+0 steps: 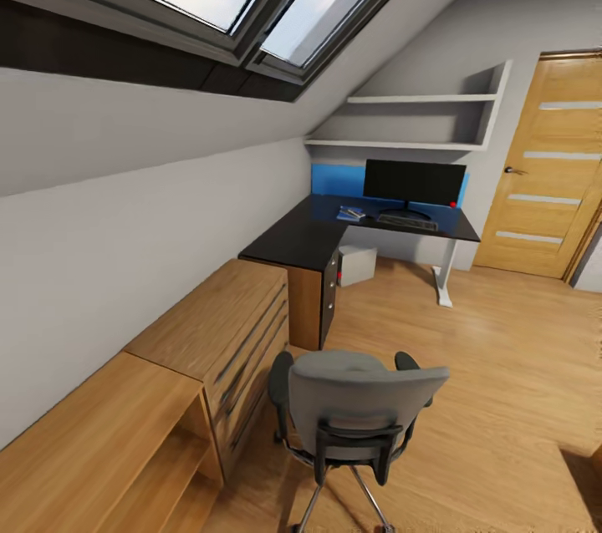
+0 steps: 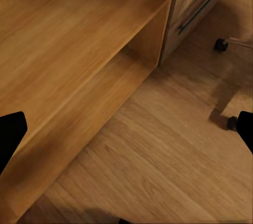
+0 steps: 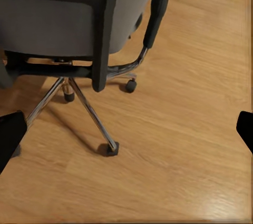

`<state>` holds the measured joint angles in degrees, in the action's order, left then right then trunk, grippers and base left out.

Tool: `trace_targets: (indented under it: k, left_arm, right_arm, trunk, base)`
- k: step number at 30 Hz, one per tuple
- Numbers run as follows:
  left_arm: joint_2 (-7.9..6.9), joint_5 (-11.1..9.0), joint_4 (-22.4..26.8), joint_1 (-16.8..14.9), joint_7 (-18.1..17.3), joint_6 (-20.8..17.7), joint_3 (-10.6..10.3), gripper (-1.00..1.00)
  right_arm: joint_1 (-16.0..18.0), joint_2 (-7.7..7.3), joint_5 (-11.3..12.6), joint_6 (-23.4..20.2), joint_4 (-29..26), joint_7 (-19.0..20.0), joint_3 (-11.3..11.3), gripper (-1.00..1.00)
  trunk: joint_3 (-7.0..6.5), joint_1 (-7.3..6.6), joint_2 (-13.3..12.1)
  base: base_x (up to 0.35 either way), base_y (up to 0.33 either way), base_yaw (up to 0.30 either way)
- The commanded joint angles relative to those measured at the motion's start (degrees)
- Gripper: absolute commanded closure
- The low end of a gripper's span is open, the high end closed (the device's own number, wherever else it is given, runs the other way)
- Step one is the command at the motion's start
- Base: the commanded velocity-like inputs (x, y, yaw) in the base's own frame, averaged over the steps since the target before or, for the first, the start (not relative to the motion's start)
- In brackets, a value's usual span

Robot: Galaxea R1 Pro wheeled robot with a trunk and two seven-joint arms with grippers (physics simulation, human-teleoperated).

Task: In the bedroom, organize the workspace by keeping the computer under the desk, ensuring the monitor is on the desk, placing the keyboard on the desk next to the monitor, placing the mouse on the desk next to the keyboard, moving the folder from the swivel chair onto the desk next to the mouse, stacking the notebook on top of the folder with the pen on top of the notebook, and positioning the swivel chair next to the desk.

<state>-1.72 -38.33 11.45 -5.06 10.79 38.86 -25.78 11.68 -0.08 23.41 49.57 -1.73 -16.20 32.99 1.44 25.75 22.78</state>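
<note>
From the head camera, the grey swivel chair (image 1: 355,408) stands on the wooden floor (image 1: 502,366) well short of the black desk (image 1: 309,236), its back to us; the monitor (image 1: 414,184) sits at the desk's far edge with the keyboard (image 1: 407,221) just before it, a bluish folder and dark notebook, hard to separate, lie near the keyboard's left end, and the computer (image 1: 357,264) sits under the desk. The left wrist camera shows that claw (image 2: 126,134) spread wide and empty over floor beside a low wooden shelf (image 2: 68,60). The right wrist camera shows the right claw (image 3: 126,134) equally wide, holding nothing, above floor near the chair's chrome base.
</note>
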Motion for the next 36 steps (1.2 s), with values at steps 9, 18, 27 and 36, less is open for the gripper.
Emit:
trace_targets:
  k: [9, 18, 27, 36]
  left_arm:
    - [0.01, -0.05, 0.07, -0.03, 0.37, 0.03, -0.5, -1.0]
    - [0.05, 0.0, 0.07, -0.03, 0.37, -0.01, -0.5, -1.0]
    - [0.02, 0.01, 0.07, -0.03, 0.37, -0.01, -0.5, -1.0]
    - [0.05, 0.01, 0.07, -0.03, 0.37, -0.01, -0.5, -1.0]
  right_arm:
    - [0.04, -0.01, 0.23, 0.01, -0.03, -0.33, 0.5, -1.0]
    - [0.07, 0.08, 0.23, 0.0, -0.03, -0.33, 0.5, -1.0]
    - [0.06, 0.08, 0.23, 0.0, -0.03, -0.33, 0.48, -1.0]
    - [0.04, 0.08, 0.23, 0.03, -0.03, -0.33, 0.43, -1.0]
  trunk:
    - [0.87, 0.03, 0.14]
    - [1.56, 0.03, 0.14]
    - [2.05, 0.03, 0.14]
    - [2.25, 0.03, 0.14]
  base:
    - [0.0, 0.01, -0.127]
    - [0.0, 0.224, -0.144]
    - [0.0, 0.172, -0.211]
    - [0.0, 0.009, -0.25]
